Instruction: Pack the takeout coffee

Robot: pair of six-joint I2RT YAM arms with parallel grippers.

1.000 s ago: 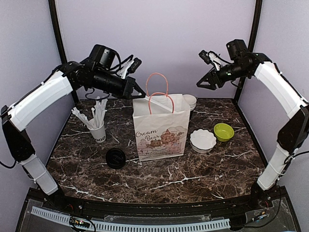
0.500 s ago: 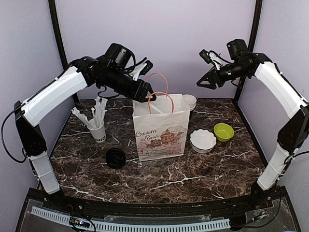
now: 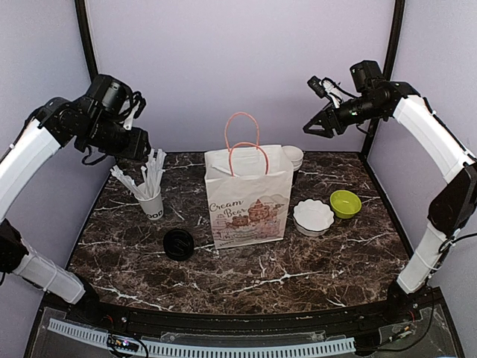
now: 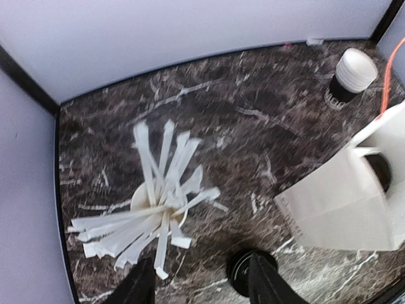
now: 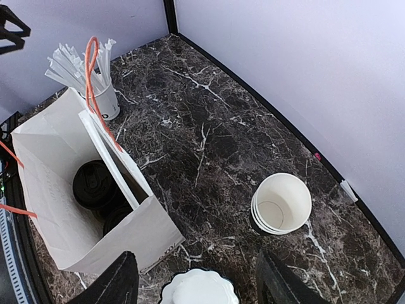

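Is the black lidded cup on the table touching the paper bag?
Apart. The top external view shows a gap between the lidded cup and the paper bag.

Table [image 3: 298, 283]: dark brown marble pattern, white veining throughout. Walls [image 3: 238, 60]: plain pale lavender. Frame posts [image 3: 88, 37]: black. Paper bag [image 3: 248, 198]: white, printed with pink-brown script lettering and a matching illustration. Handles [image 3: 242, 113]: salmon-orange. Takeout coffee cup [image 3: 179, 244] on the table: black all over, lid included. Lids [image 5: 95, 183] seen inside the bag: black. Stick cup [image 3: 151, 205]: white with dark lettering. Sticks [image 3: 141, 179]: white. Stacked cups [image 5: 281, 204]: white inside, black outside. Scalloped bowl [image 3: 313, 216]: white. Round bowl [image 3: 345, 203]: lime green.
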